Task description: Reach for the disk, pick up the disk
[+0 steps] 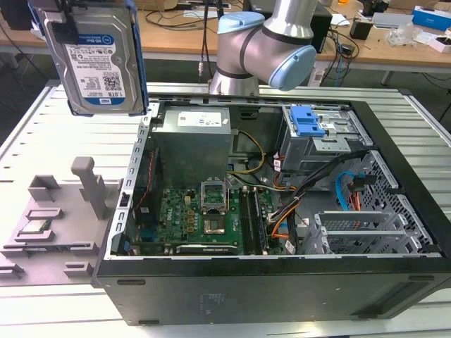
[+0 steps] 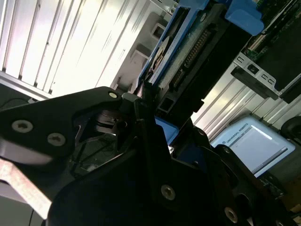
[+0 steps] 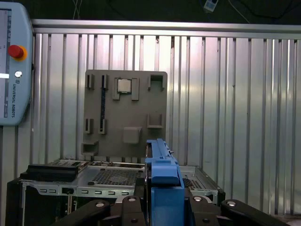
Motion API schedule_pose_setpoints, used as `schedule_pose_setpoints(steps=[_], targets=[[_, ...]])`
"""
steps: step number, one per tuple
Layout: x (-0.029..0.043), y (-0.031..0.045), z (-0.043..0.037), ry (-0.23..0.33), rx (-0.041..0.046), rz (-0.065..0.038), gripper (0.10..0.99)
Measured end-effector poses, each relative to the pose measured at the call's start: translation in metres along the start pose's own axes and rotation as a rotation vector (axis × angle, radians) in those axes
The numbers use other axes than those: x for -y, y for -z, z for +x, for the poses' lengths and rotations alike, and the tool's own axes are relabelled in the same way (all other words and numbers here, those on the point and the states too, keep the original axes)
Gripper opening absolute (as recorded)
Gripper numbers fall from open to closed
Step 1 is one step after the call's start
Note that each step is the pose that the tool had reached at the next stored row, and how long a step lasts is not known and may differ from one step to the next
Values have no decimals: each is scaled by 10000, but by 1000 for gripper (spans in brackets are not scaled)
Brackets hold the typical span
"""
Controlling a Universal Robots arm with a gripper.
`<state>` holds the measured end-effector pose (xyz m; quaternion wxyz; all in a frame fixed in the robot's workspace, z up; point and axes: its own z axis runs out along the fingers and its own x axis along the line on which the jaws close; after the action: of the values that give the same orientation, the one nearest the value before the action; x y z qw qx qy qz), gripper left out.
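The disk (image 1: pixel 99 60), a silver hard drive with a white-and-blue label and blue side rails, hangs upright in the air at the exterior view's upper left, above the table and left of the case. My gripper (image 1: pixel 68 24) is shut on its upper end. In the first wrist view the disk (image 3: pixel 162 176) shows edge-on between the black fingers (image 3: pixel 129 207), with the gripper (image 3: pixel 162 207) closed on it. In the second wrist view the disk (image 2: pixel 197 52) runs away from the gripper (image 2: pixel 146 96).
An open computer case (image 1: pixel 282 296) lies on the slatted metal table (image 1: pixel 49 134), with a grey power supply (image 1: pixel 194 148) and a blue latch (image 1: pixel 306 121) inside. A grey fixture plate (image 1: pixel 56 225) sits left of the case. A teach pendant (image 3: pixel 14 66) lies beyond it.
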<state>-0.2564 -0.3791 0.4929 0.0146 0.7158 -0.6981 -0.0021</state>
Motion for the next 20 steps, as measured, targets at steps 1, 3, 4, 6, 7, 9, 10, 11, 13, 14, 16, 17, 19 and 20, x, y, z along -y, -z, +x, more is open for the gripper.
schedule_pose_setpoints(steps=[1, 3, 4, 6, 7, 9, 10, 11, 13, 14, 16, 17, 19, 20], targets=[[7, -17, 0, -1, -1, 0, 369], [27, -63, -1, 0, -1, -1, 369], [35, -82, -1, 0, 0, 0, 369], [51, -119, -1, 0, 0, -1, 369], [67, -129, -1, 0, -2, -1, 369], [107, -133, 0, -1, -4, -1, 369], [122, -134, 1, 0, -4, -1, 369], [151, -134, 1, 0, -3, -1, 369], [187, -133, 2, 1, -4, -1, 369], [211, -132, 3, 0, -3, -1, 369], [251, -132, 4, -1, -3, 0, 369], [269, -131, 4, 0, -4, -1, 369], [307, -130, 5, 0, -4, -1, 369], [335, -129, 6, 0, -3, -1, 369]])
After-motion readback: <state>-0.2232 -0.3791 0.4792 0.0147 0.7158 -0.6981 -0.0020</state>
